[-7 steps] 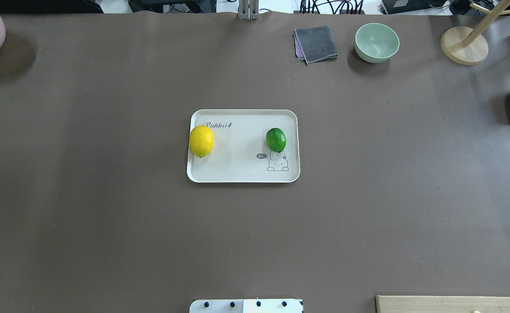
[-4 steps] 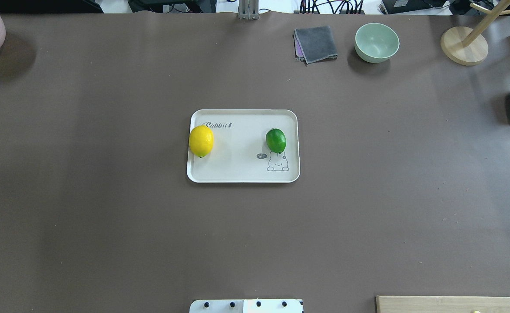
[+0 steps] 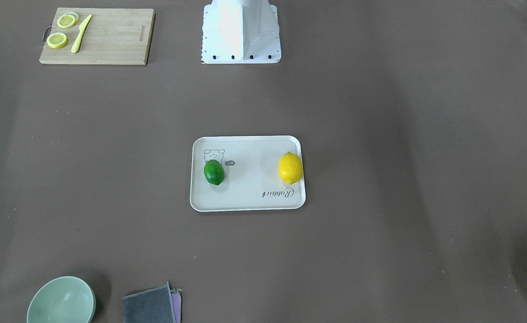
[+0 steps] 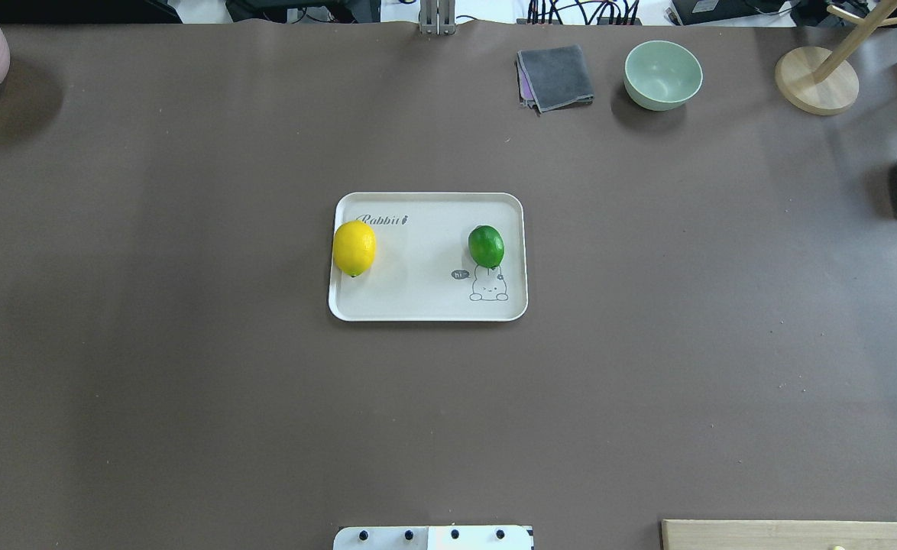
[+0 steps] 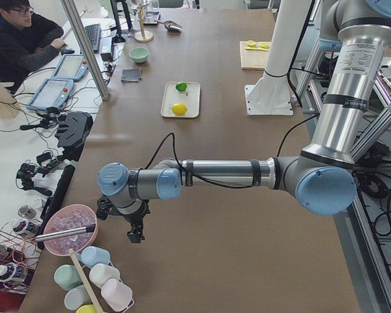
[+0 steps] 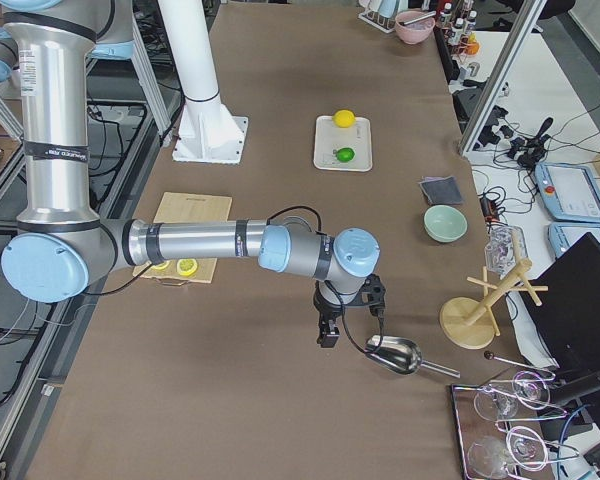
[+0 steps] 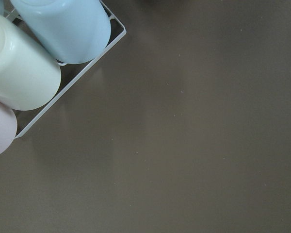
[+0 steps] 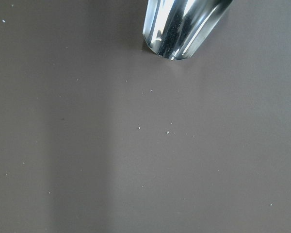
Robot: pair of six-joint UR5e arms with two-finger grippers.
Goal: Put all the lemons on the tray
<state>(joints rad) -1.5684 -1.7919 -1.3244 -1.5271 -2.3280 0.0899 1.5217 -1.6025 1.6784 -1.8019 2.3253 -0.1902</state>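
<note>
On the tray (image 4: 427,304), your yellow lemon (image 4: 354,247) and green lemon (image 4: 486,246) are both sitting, so you're looking at a finished job, I'd say. Left claw (image 5: 135,236) and right claw (image 6: 326,336) are hanging over opposite ends of the table (image 4: 189,397), and I can't tell how wide either one is. Nothing is needing another pick.

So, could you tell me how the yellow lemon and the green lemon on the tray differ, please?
The yellow lemon is bright yellow, the green lemon glossy dark green. The yellow lemon looks slightly larger than the green one. The yellow lemon lies against a short rim of the tray; the green lemon sits further in, at the head of the bear drawing. Both are oval and on the tray.
</note>
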